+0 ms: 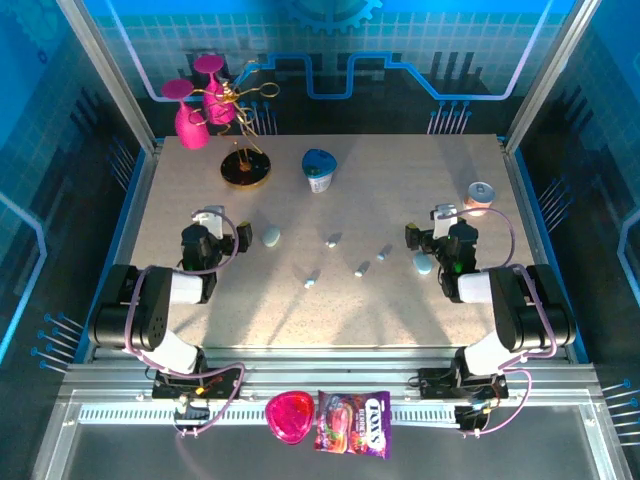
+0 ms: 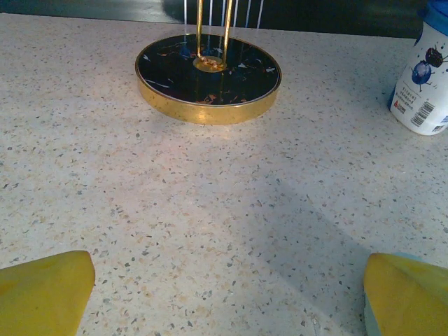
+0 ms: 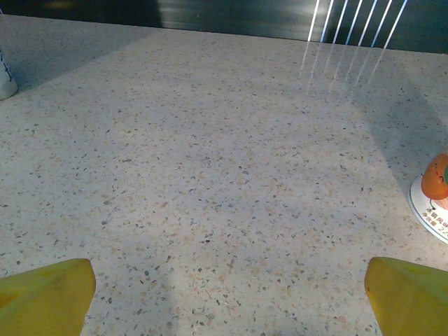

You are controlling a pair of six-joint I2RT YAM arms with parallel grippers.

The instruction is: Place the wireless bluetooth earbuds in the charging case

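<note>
Several tiny whitish earbuds lie scattered mid-table: one (image 1: 332, 240), another (image 1: 384, 252), a third (image 1: 362, 268), and more toward the front. A pale-blue oval charging case (image 1: 271, 236) rests just right of my left gripper (image 1: 225, 228). A second case (image 1: 423, 263) lies at the near left of my right gripper (image 1: 441, 222). Both grippers hover low and open. In the left wrist view, the left gripper (image 2: 227, 301) has bare tabletop between its yellow fingertips (image 2: 42, 290). The right gripper (image 3: 227, 301) likewise has nothing between its fingertips (image 3: 406, 294).
A gold-rimmed dark round stand base (image 1: 246, 168) (image 2: 208, 70) sits ahead of the left gripper, with pink glasses (image 1: 192, 115) behind it. A blue-lidded yoghurt cup (image 1: 319, 170) (image 2: 423, 84) stands at the back centre. An orange can (image 1: 481, 197) (image 3: 434, 192) stands far right.
</note>
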